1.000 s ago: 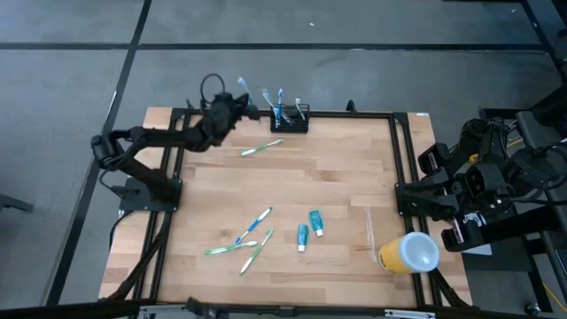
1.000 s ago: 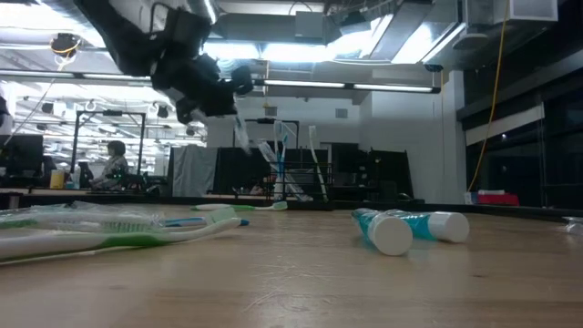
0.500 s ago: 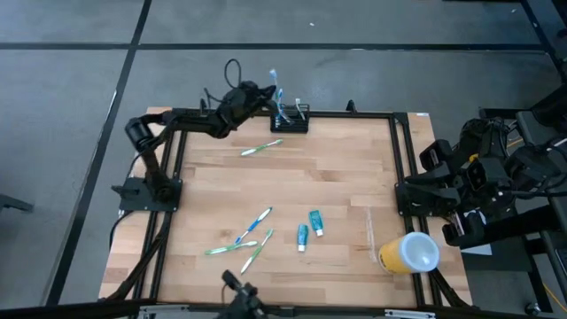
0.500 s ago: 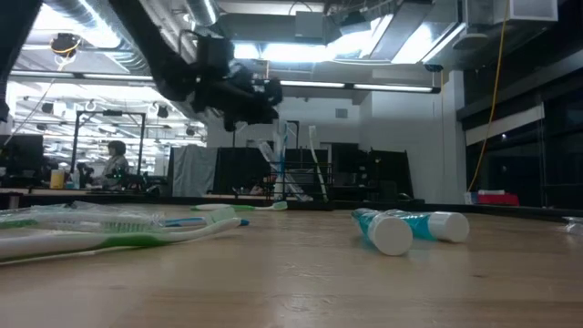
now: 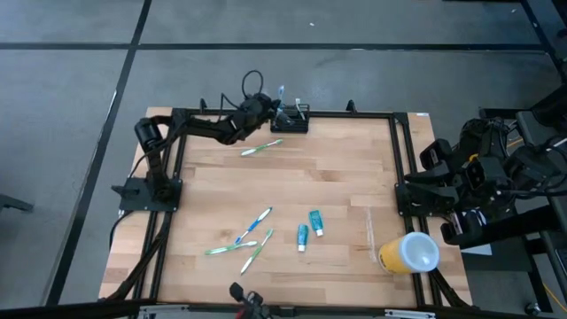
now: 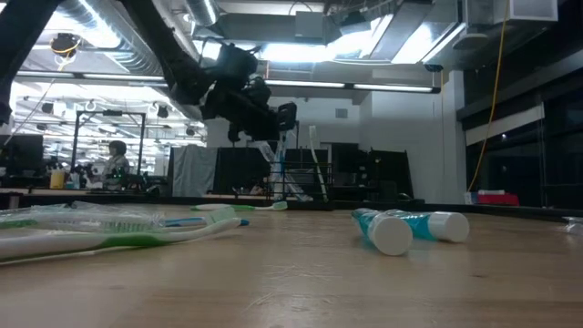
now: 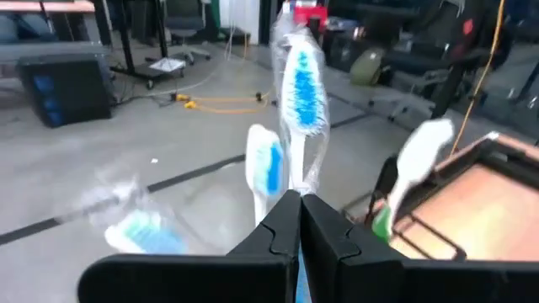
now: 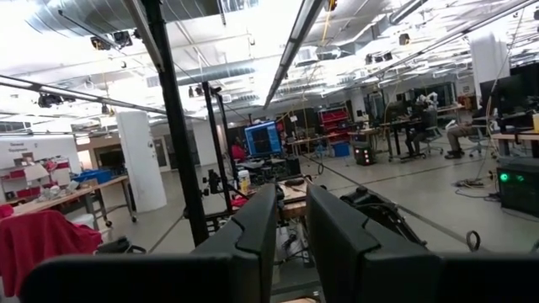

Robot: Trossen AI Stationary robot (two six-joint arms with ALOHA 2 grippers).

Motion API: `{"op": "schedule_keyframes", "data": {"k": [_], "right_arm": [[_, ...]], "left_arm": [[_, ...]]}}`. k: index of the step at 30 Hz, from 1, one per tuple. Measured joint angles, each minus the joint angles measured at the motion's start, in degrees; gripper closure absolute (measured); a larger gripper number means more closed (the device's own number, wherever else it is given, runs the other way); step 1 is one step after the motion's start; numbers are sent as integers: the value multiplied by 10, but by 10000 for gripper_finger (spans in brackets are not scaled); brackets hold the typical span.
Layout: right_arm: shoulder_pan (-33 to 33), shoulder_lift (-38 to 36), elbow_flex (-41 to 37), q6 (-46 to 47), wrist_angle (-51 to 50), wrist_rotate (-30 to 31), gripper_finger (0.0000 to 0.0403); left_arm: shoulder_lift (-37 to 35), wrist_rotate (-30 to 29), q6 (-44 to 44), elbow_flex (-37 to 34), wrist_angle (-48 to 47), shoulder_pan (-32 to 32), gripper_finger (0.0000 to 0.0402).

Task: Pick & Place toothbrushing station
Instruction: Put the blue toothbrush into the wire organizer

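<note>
The toothbrushing station [image 5: 292,122], a low black mesh holder, stands at the middle of the table's far edge with toothbrushes [image 7: 264,168] upright in it. My left gripper [image 5: 268,112] is just left of it, shut on a blue-bristled toothbrush [image 7: 303,88] in a clear wrapper, its head up. Whether its lower end is inside the holder is hidden. In the low view the gripper [image 6: 273,118] hangs above the holder [image 6: 290,193]. My right gripper [image 8: 291,244] is raised off the table's right side, open, with nothing between its fingers. My left gripper pinches the toothbrush's handle [image 7: 295,187] between its two fingers, below the head. The fingers come nearly level from the table's left and lie across the handle. The brush stands upright, head above the fingers; the fingers hide its lower part.
A green toothbrush [image 5: 262,147] lies on the table near the holder. Several toothbrushes [image 5: 252,226] and two toothpaste tubes [image 5: 314,221] lie toward the near edge. A yellow cup with a white lid [image 5: 409,252] lies at the near right corner.
My left gripper has carried the blue-bristled toothbrush along the far edge toward the table's right and down, up to the holder, rolling its wrist as it went. It has stayed shut on the brush.
</note>
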Motion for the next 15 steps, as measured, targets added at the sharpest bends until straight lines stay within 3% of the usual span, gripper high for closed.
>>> {"op": "schedule_keyframes", "data": {"k": [7,15], "right_arm": [[0,4,0,0,0,-5,333],[14,8,0,0,0,-9,333]], "left_arm": [[0,-111,-14,0,-62,-38,396],[-14,-147,-49,-1,-104,-69,364]]}}
